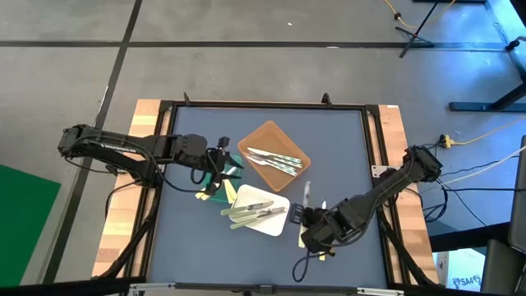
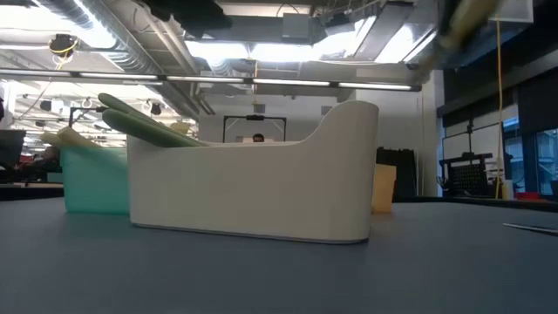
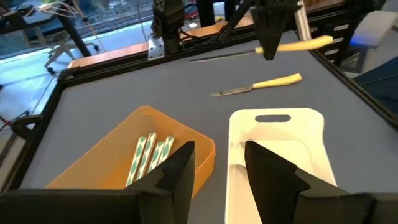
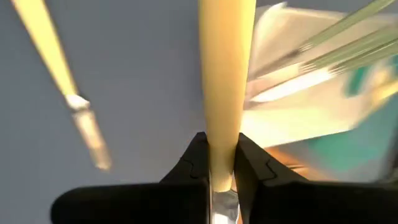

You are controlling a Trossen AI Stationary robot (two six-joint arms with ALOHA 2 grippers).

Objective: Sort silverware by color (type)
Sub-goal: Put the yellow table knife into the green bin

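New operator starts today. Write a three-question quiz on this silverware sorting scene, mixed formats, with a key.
1. True or false: the right gripper is shut on a yellow-handled utensil.
2. Which tray holds the striped-handled pieces? A) white tray B) brown tray C) green tray
3. Fill in: a second yellow-handled knife lies on the bare ____, outside every tray.

Key: 1 true; 2 B; 3 table.
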